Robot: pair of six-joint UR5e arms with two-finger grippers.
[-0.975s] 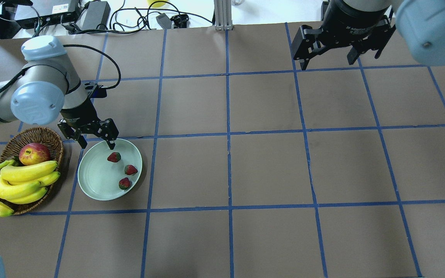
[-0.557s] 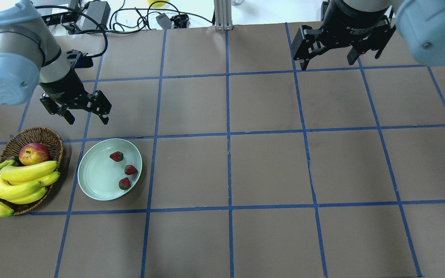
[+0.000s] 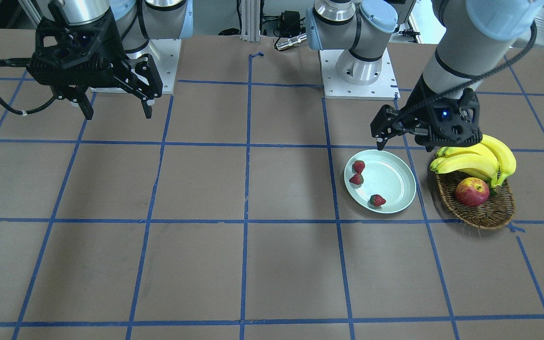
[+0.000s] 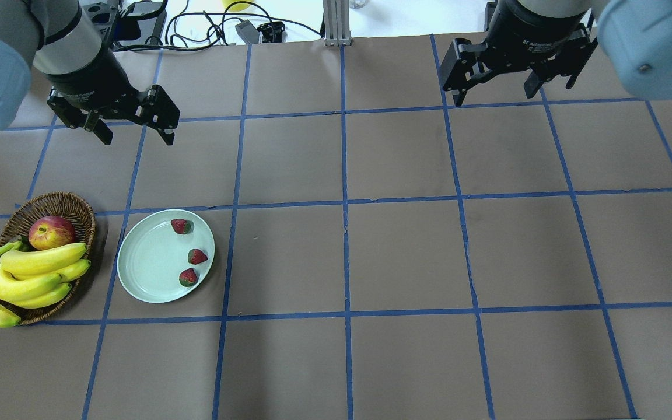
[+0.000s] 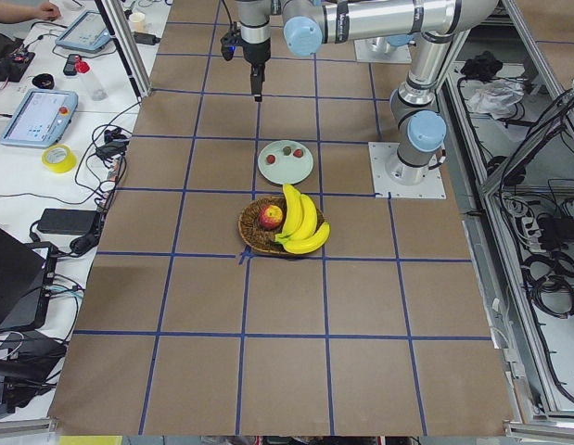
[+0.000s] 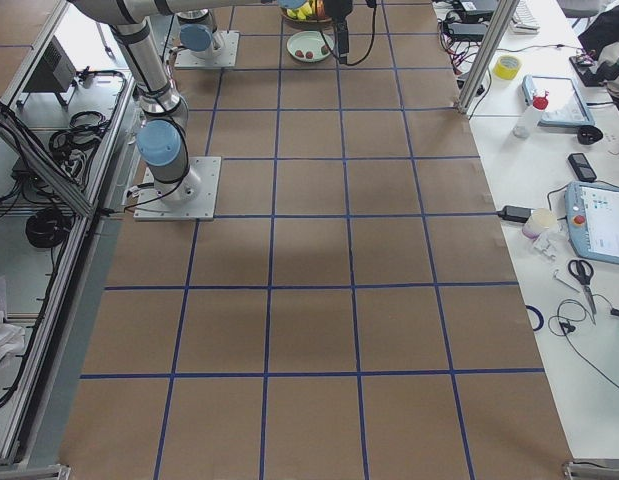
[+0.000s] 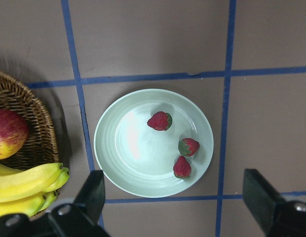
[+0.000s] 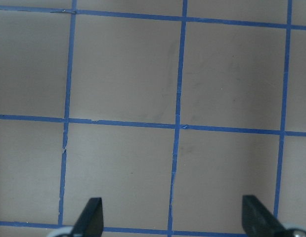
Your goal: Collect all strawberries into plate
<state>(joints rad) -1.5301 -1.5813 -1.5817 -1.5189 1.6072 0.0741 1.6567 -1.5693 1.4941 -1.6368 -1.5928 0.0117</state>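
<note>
Overhead exterior view: a round, shallow, pale mint-green glossy plate (image 4: 137, 274) sits on the brown paper-covered desk (image 4: 400, 251), in the robot's left half. The desk is marked with a grid of blue tape lines (image 4: 343, 175). Three small red strawberries with green leafy caps lie in the plate, all toward its right side and apart from one another. One strawberry (image 4: 182, 226) is by the far rim, a second (image 4: 197, 256) is near the right rim, and a third (image 4: 188, 277) lies closer to the robot.

Just left of the plate stands an oval brown woven wicker basket (image 4: 56, 201). It holds a red apple (image 4: 51, 231) and a bunch of yellow bananas (image 4: 32, 265) that overhangs its near-left edge.

The black two-finger left end effector (image 4: 137, 139) hangs above the desk beyond the plate, fingers spread wide and holding nothing. Its wrist view looks straight down on the plate.

The black right end effector (image 4: 494, 98) hovers over the far right part of the desk, well apart from the plate, likewise spread open. Its wrist view shows brown desk and blue tape lines between the parted fingers.
</note>
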